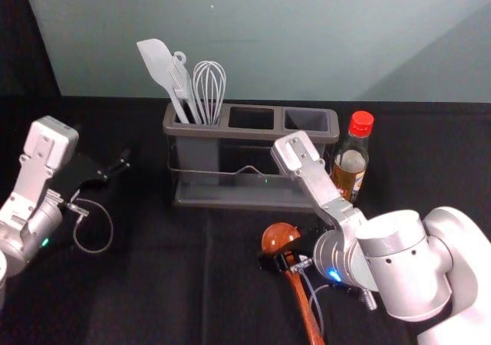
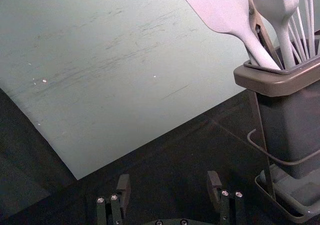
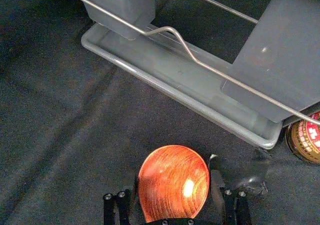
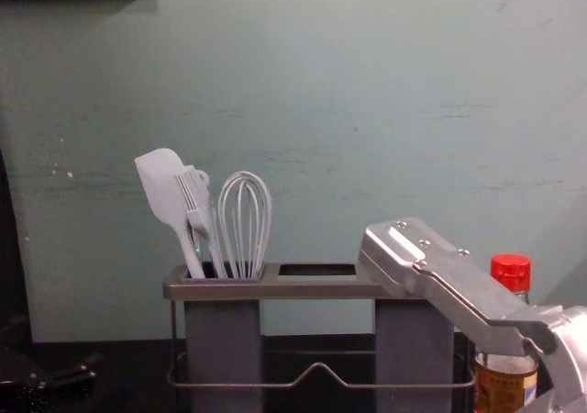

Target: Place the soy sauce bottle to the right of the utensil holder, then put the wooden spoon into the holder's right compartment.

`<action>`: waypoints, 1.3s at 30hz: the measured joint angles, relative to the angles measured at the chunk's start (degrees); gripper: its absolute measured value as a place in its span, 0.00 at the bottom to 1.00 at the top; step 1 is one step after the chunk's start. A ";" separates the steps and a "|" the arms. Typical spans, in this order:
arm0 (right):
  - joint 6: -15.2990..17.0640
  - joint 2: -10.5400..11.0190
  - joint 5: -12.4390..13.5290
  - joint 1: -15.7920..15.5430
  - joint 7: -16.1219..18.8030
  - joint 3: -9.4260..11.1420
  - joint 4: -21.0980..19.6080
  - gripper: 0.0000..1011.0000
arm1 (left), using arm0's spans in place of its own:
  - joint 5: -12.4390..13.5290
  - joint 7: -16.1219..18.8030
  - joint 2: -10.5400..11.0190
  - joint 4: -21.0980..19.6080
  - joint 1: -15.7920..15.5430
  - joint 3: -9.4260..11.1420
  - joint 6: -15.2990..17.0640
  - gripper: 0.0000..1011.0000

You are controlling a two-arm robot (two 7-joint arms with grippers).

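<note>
The right end effector point(image 1: 285, 251) is held low over the tabletop point(image 1: 153, 291), in front of the holder point(image 1: 253, 202), a bit to the right of its middle. The right arm point(image 1: 406, 264) is reached in from the right side and bent at the wrist. The wooden spoon point(image 1: 281, 236) is laid on the tabletop, with its round end by the holder and its handle pointed back toward the robot. In the right wrist view, the tips of the right end effector are spread, and the round end is seen between them. It cannot be told if the wood is touched.

The left end effector point(image 1: 115, 170) is kept off to the left of the holder, with its tips spread wide and nothing pinched.

The front edge of the holder's tray point(image 3: 180, 92) is seen near the spoon, with a strip of black cloth between them. More cloth is seen between the left end effector and the holder. The back edge of the tabletop is met by the green wall point(image 1: 268, 38).

The soy sauce bottle point(image 1: 353, 157) is stood upright just beside the holder, on its right. A white scraper point(image 1: 157, 65), a brush point(image 4: 194, 202) and a whisk point(image 1: 209, 88) are held in the left compartment. Small letters are shown on the bottle's red and gold label point(image 3: 311, 135), but they cannot be read for sure.
</note>
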 joint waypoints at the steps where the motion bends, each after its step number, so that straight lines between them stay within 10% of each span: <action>1: -0.07 -0.06 -0.10 -0.02 0.01 0.03 0.06 0.92 | 0.00 0.00 0.00 0.00 0.00 0.00 0.00 0.99; 14: -0.36 -1.47 -1.02 -0.77 0.69 1.66 0.13 0.83 | 0.00 0.00 0.00 0.00 0.00 0.00 0.00 0.99; 25: -1.27 0.98 -1.48 -2.85 3.33 2.79 -7.49 0.83 | 0.00 0.00 0.00 0.00 0.00 0.00 0.00 0.99; 30: -6.39 4.23 -1.40 -5.65 5.90 3.42 -12.76 0.83 | 0.01 0.00 0.00 0.00 0.00 0.00 0.00 0.99; 39: -25.99 9.95 -0.35 -13.02 10.16 7.04 -18.40 0.83 | 0.00 0.00 0.00 0.00 0.00 0.00 0.00 0.99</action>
